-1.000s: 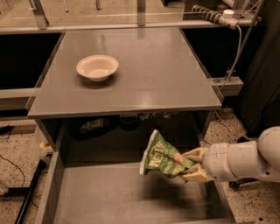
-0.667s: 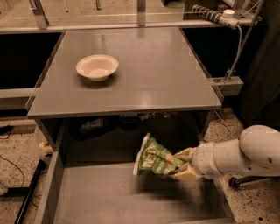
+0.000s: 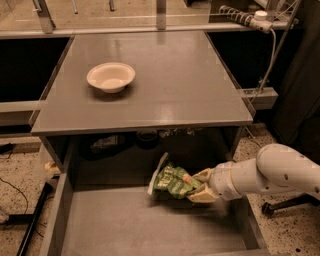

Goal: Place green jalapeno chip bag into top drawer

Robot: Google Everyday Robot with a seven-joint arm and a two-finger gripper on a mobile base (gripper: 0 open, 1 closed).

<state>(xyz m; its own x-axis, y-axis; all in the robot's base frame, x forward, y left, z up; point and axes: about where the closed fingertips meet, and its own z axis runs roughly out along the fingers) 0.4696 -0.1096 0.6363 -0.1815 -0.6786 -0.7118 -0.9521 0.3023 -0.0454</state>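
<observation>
The green jalapeno chip bag (image 3: 171,181) is crinkled and glossy, with a white sealed end pointing up left. My gripper (image 3: 198,186) is shut on its right end and holds it low over the back right part of the top drawer (image 3: 125,225). The drawer is pulled out below the tabletop, a wide grey tray with low side walls. My white arm (image 3: 270,175) reaches in from the right.
A cream round bowl (image 3: 110,76) sits on the grey tabletop (image 3: 175,85) at the left. Dark items (image 3: 105,143) lie on a shelf under the tabletop behind the drawer. A power strip (image 3: 245,15) and cable hang at the back right.
My gripper has carried the chip bag to the left and lower, down toward the drawer's bottom near its back.
</observation>
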